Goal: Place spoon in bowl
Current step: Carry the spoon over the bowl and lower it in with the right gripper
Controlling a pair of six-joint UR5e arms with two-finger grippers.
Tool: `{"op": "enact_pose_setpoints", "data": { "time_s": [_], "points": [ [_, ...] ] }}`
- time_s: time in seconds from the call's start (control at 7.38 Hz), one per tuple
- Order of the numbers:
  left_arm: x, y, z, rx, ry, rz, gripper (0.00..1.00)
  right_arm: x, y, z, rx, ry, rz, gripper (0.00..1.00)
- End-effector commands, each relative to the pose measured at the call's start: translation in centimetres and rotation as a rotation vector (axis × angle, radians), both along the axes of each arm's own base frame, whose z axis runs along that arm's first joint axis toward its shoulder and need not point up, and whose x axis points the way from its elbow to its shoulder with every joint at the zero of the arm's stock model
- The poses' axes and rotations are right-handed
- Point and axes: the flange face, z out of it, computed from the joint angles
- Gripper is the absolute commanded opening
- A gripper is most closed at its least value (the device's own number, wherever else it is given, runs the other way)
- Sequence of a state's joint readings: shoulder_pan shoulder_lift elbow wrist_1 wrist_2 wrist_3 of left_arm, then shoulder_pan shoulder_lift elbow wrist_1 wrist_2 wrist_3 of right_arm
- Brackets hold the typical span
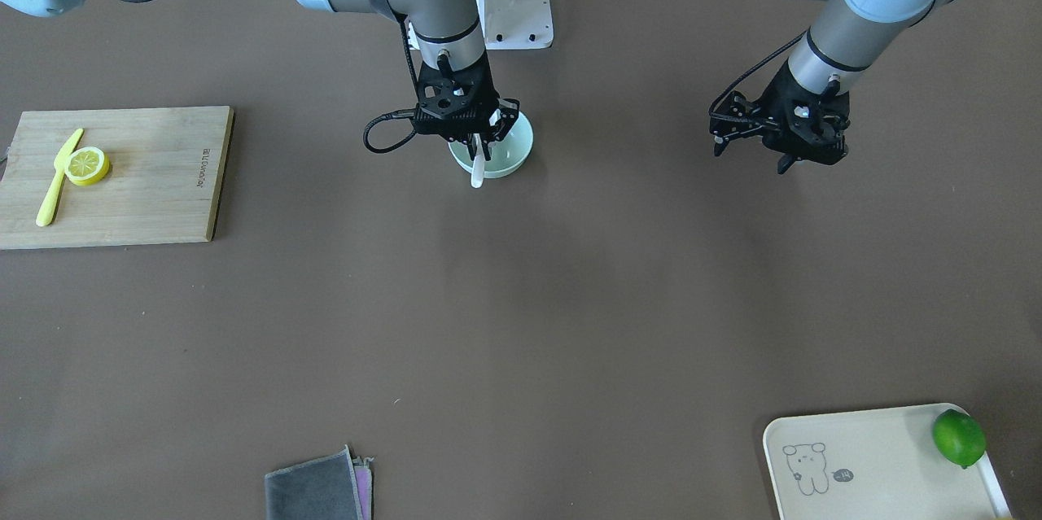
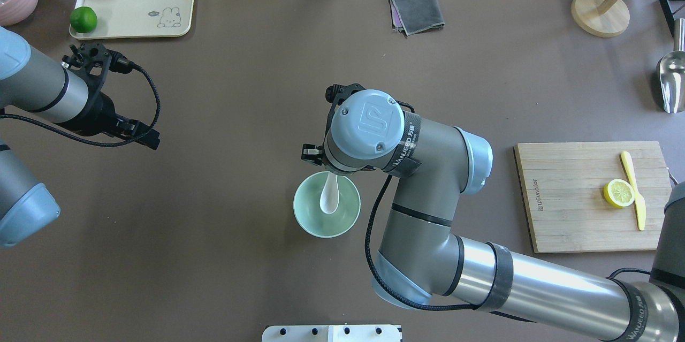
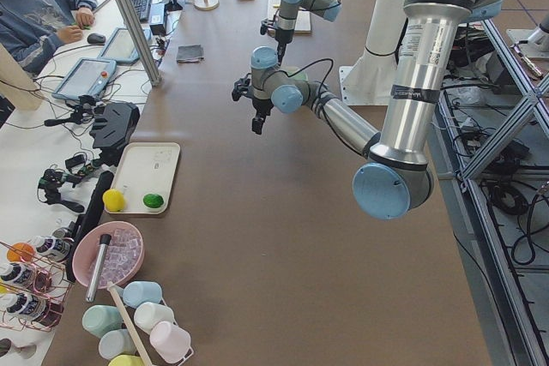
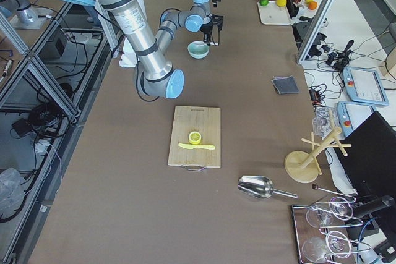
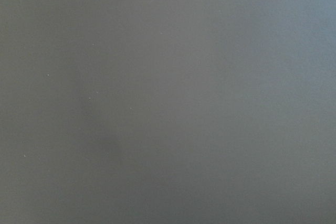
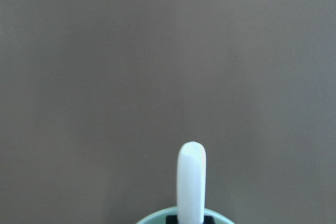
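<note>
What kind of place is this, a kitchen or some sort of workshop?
Most likely a robotics lab staging kitchen chores. Two robot arms work at a brown-covered table with a bowl, a cutting board and a lemon slice, while an operator sits by tablets and cables alongside.

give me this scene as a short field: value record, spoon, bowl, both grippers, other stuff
spoon: white spoon, scoop inside the bowl, handle leaning over the rim
bowl: mint-green bowl, mid-table
right gripper: right gripper over the bowl, fingers at the spoon handle; holding it
left gripper: left gripper above bare table, holding nothing
other: cutting board with lemon slice and yellow knife
</note>
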State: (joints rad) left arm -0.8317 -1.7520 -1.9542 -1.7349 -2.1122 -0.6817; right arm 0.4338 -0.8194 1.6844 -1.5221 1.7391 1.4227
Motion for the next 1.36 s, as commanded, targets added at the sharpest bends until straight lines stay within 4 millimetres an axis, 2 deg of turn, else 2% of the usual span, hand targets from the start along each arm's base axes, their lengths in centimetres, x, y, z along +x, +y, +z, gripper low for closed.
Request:
{"op": "enact_pose_setpoints", "data": {
  "time_s": [0.0, 0.14, 0.27, 0.41, 0.54, 0.68, 0.81, 0.95, 1.08, 1.22],
  "points": [
    [0.1, 0.0, 0.1, -0.003, -0.002, 0.0, 0.98, -0.5, -0.3, 0.3, 0.0, 0.014, 0.017, 0.0],
    [0.1, -0.1, 0.2, -0.004, -0.003, 0.0, 0.98, -0.7, -0.4, 0.4, -0.003, 0.016, 0.018, 0.13],
    [0.1, -0.1, 0.2, -0.004, -0.003, 0.0, 0.98, -1.0, -0.2, 0.5, -0.003, 0.02, 0.017, 0.49],
    [0.1, -0.1, 0.1, -0.002, -0.002, 0.001, 0.98, -1.5, 0.5, 0.8, 0.0, 0.026, 0.04, 0.59],
    [0.1, -0.1, 0.1, -0.003, -0.002, 0.0, 0.98, -1.5, 0.6, 0.8, -0.009, 0.023, 0.059, 0.84],
    [0.1, -0.1, 0.1, -0.001, -0.001, 0.001, 0.98, -1.3, 0.7, 0.5, -0.007, 0.021, 0.058, 0.99],
    [-0.3, -0.3, 0.2, -0.002, -0.003, -0.007, 0.98, 0.7, 0.3, 0.0, -0.003, 0.004, 0.073, 0.99],
    [-1.5, -0.9, 0.2, 0.001, -0.003, -0.023, 0.98, 4.5, 0.3, 0.9, -0.015, 0.023, 0.071, 1.0],
    [-3.3, -1.2, 1.6, 0.016, -0.026, -0.022, 0.98, 9.2, -1.1, 2.9, -0.042, 0.031, 0.047, 1.0],
    [-6.4, -1.9, 3.8, 0.053, -0.063, -0.012, 0.98, 13.7, -3.2, 6.2, -0.021, 0.053, -0.026, 1.0]
  ]
}}
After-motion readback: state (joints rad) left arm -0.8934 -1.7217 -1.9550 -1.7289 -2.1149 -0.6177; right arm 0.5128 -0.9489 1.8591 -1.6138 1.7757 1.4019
